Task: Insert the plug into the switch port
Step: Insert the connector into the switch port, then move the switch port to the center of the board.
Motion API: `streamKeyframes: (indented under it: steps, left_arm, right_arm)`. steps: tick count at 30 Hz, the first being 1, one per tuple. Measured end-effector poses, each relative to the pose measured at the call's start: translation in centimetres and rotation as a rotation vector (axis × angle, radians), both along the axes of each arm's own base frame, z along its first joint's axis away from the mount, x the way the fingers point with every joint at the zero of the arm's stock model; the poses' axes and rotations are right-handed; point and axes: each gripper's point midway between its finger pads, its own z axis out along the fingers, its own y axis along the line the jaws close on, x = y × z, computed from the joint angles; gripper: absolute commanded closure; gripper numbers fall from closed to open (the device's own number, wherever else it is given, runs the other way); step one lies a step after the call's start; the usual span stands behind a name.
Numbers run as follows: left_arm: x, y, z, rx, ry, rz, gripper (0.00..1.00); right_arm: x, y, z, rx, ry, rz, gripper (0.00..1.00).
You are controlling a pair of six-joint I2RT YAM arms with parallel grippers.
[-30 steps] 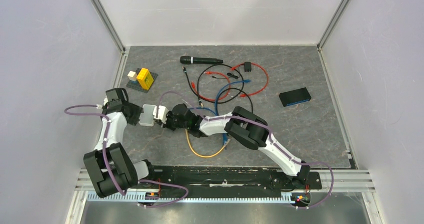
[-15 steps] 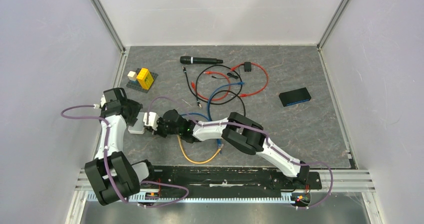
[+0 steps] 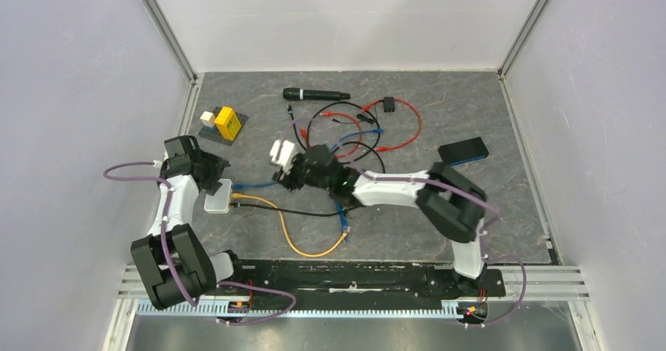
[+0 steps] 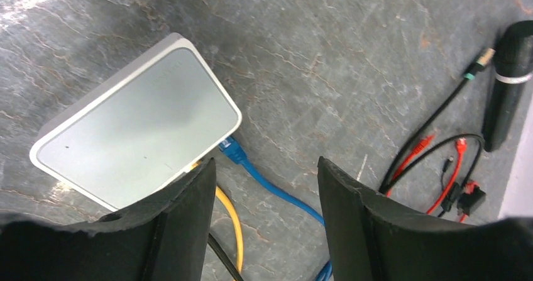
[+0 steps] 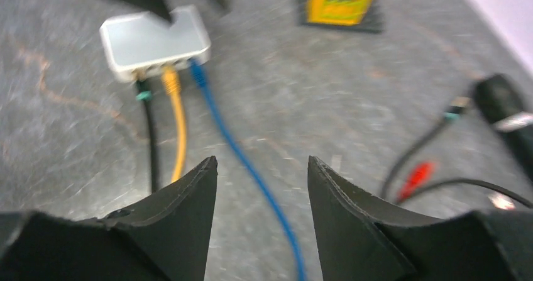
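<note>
You can see the blue plug (image 4: 230,149) now sits in the switch port (image 4: 220,140), on the long edge of the box (image 4: 138,121) at middle left of the top view, beside a yellow plug (image 5: 171,80). The right end effector (image 5: 261,165) has let go and drawn back toward the centre, jaws apart and empty. The left end effector (image 4: 264,165) has opened too and holds nothing. The insertion looks done. The box is smooth pale plastic with rounded corners; the tabletop (image 3: 487,210) is grey, veined like stone.

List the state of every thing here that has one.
switch: lying flat, three plugs in one long edge.
blue plug: plugged into the switch.
yellow plug: plugged into the switch.
black plug: appears plugged in; the view is blurred.
left hand: open, empty.
right hand: open, empty.
</note>
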Motion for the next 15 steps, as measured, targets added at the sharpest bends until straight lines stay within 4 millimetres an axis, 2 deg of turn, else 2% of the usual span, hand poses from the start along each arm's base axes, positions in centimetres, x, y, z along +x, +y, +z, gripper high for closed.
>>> streamKeyframes:
  steps: [4,7,10,15]
  left_arm:
    - [-0.3,0.3,-1.5,0.0,0.057,0.012,0.44]
    - [-0.5,-0.4,-2.6,0.003,0.104,-0.007,0.46]
    - [-0.5,-1.9,-2.9,0.017,0.137,-0.041,0.47]
    - [-0.6,-4.1,-3.1,0.0,0.168,-0.001,0.55]
  right_arm:
    - [3.1,-4.9,6.2,0.12,-0.023,-0.142,0.44]
    - [4.0,-8.1,8.3,0.167,-0.04,-0.212,0.44]
    - [3.2,-9.3,8.0,0.166,-0.034,-0.219,0.44]
    - [1.6,-11.2,4.7,0.109,0.007,-0.22,0.44]
